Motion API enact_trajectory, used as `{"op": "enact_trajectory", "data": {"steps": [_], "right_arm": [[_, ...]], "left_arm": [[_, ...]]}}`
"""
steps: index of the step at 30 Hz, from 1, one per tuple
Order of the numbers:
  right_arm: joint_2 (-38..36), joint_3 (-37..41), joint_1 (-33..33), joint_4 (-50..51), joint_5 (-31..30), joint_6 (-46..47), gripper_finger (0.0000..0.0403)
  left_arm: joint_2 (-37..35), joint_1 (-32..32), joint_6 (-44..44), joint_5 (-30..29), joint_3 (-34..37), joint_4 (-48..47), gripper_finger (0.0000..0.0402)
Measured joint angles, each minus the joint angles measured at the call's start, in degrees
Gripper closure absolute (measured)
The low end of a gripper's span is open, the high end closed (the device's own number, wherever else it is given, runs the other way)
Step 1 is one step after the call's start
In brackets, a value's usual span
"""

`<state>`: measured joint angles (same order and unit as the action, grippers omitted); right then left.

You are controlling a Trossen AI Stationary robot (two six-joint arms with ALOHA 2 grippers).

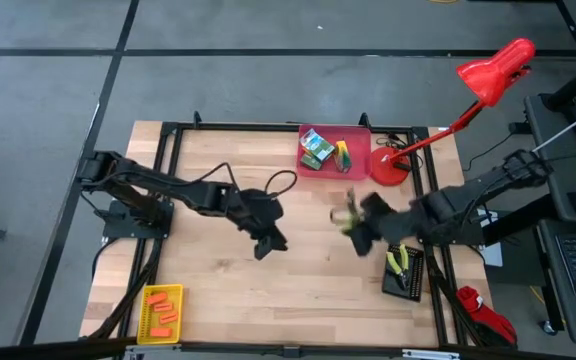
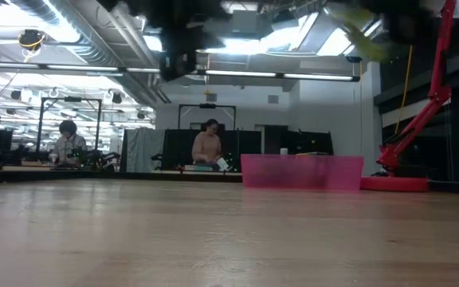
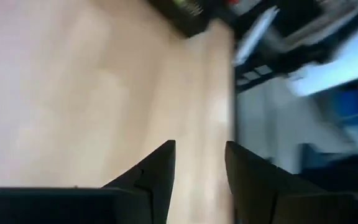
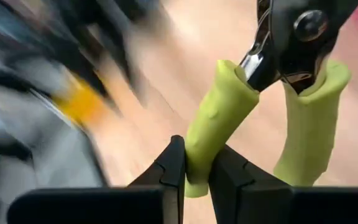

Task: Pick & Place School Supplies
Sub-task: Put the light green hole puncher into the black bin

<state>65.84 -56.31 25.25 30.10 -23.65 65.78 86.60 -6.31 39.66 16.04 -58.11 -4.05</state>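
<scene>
We see the job partly done. The red bin (image 1: 360, 168) at the bench's (image 1: 308, 270) far edge holds a crayon box (image 1: 315, 147); the yellow bin (image 1: 146, 322) at the near left corner holds orange sticks (image 1: 165, 312); the black bin (image 1: 415, 285) near the right edge holds one pair of pliers (image 1: 398, 263). What is left, as far as we can judge, is the second pliers (image 4: 272, 93), now in the air.

Our right hand (image 4: 196, 165) is pinched narrow on one green handle (image 4: 215, 124), above the bench's right half, between the red and black bins. The tool hangs clear of the wood, its long axis in line with the fingers (image 4: 174, 163), handles toward the hand, metal head pointing away.

Our left hand (image 3: 200, 165) hovers over mid-bench, parted, holding nothing.
</scene>
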Motion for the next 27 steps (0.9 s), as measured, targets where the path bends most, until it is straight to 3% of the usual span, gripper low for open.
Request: {"op": "enact_trajectory", "data": {"steps": [4, 8, 12, 16, 27], "right_arm": [[1.88, 1.6, 7.13, 15.68, 8.81, 12.11, 0.0357], [2.3, 8.05, 14.81, 15.68, 13.78, 23.52, 0.0357], [2.38, 14.8, 21.68, 10.51, 14.22, 35.88, 0.0357], [2.37, 16.3, 27.07, 9.34, 12.42, 44.72, 0.0357], [3.0, 16.28, 39.0, 9.7, 12.51, 58.2, 0.0357]], "left_arm": [[-2.66, -1.97, -3.54, -9.21, 0.02, -8.25, 0.0271], [-4.26, -2.34, -3.99, -12.81, 0.02, -9.73, 0.0276], [-4.67, -2.27, -3.77, -14.06, 0.02, -9.41, 0.0281], [-4.67, -2.66, -2.44, -13.61, 0.02, -9.51, 0.0284], [-4.67, -2.99, -0.9, -13.52, 0.02, -9.51, 0.029]]}}
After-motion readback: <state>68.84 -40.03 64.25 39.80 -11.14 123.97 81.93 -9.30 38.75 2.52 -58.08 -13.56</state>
